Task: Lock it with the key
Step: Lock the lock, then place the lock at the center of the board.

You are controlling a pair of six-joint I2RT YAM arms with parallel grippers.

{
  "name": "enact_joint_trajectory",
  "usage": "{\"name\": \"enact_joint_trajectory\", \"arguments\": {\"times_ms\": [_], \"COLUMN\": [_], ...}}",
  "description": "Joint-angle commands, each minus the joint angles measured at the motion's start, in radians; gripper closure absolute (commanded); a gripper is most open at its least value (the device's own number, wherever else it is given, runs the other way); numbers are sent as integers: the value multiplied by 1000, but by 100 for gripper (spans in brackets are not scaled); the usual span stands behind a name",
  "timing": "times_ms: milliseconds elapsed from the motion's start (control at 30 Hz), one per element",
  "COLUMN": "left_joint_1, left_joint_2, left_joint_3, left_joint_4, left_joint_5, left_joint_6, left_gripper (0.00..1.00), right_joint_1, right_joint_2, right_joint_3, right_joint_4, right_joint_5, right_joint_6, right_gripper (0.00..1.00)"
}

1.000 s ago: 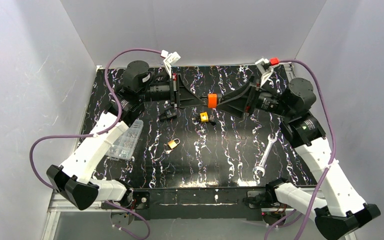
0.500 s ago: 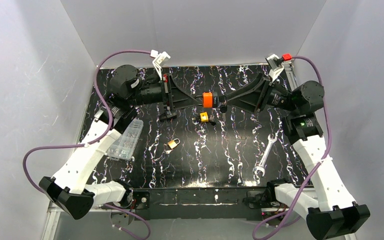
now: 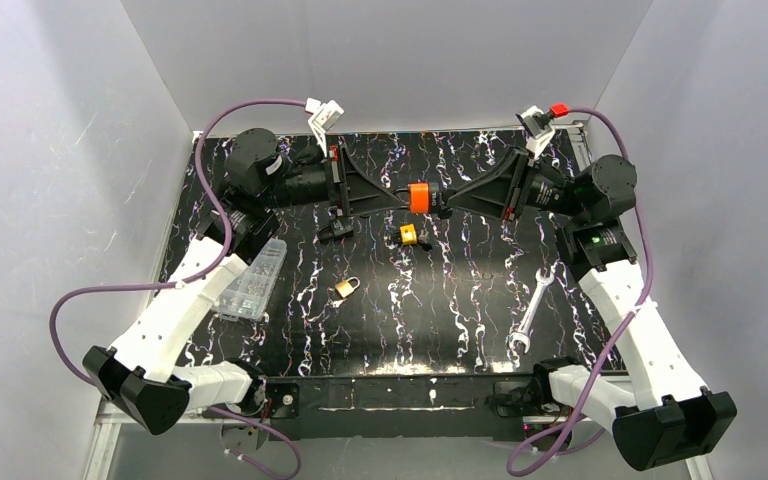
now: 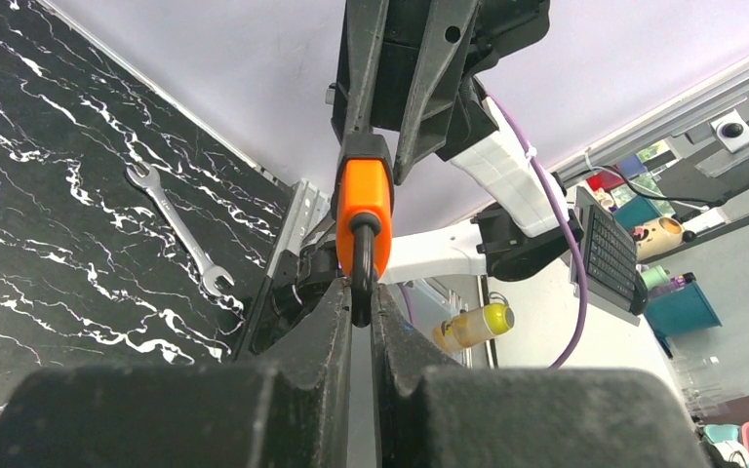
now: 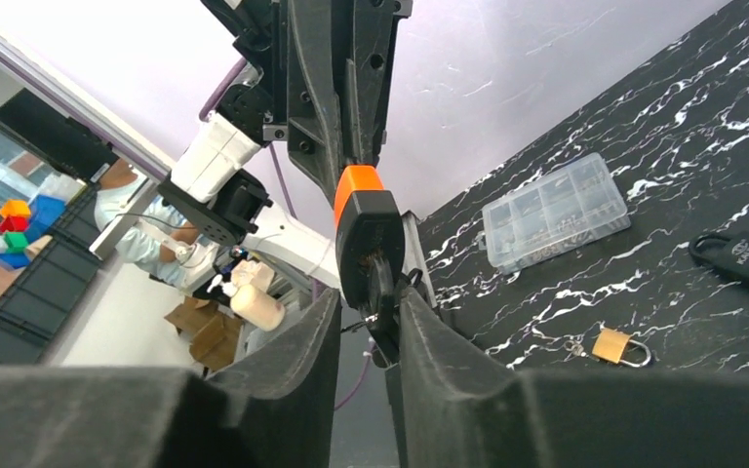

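orange padlock (image 3: 420,197) held mid-air, left gripper (image 4: 361,297) pinched tight on its black shackle (image 4: 360,258), right gripper (image 5: 375,322) clamped on the dark key (image 5: 383,341) in its base.

Overhead looks down on table (image 3: 440,300) — close wrist views face across orange padlock (image 3: 420,197).

Legible text: none.
1. Black padlock (image 5: 744,257), left of centre toward the far side. A short line of white printed lettering on the body, too small to read.
2. Orange padlock (image 5: 363,234), raised at centre far. No mark can be made out on the faces in view.
3. Brass padlock (image 5: 616,346), centre. Markings unreadable.
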State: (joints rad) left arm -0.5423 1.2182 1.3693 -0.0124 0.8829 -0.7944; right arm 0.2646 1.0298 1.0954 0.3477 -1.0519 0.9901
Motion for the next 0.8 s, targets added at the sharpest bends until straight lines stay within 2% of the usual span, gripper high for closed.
{"name": "enact_joint_trajectory", "arguments": {"times_ms": [0, 133, 233, 433, 633, 767], "left_joint_1": [4, 4, 5, 60, 122, 130], "left_joint_2": [-3, 0, -1, -27, -71, -85], "left_joint_3": [11, 6, 2, -20, -59, -114], "left_joint_4": [57, 53, 40, 38, 18, -74], "left_joint_5": [19, 19, 17, 33, 50, 37], "left_joint_6": [-11, -9, 1, 0, 20, 58], "left_gripper": [100, 100, 100, 100, 100, 100], "right_joint_1": [8, 9, 9, -13, -90, -107], "right_joint_2": [-7, -2, 3, -50, -95, -121], "right_joint_3": [19, 24, 21, -45, -122, -131], "right_joint_4": [54, 57, 59, 38, 18, -160], "right_joint_5": [-13, -13, -12, 47, 60, 104], "right_joint_6": [5, 4, 2, -29, -6, -88], "right_gripper": [69, 81, 99, 99, 99, 99]}}
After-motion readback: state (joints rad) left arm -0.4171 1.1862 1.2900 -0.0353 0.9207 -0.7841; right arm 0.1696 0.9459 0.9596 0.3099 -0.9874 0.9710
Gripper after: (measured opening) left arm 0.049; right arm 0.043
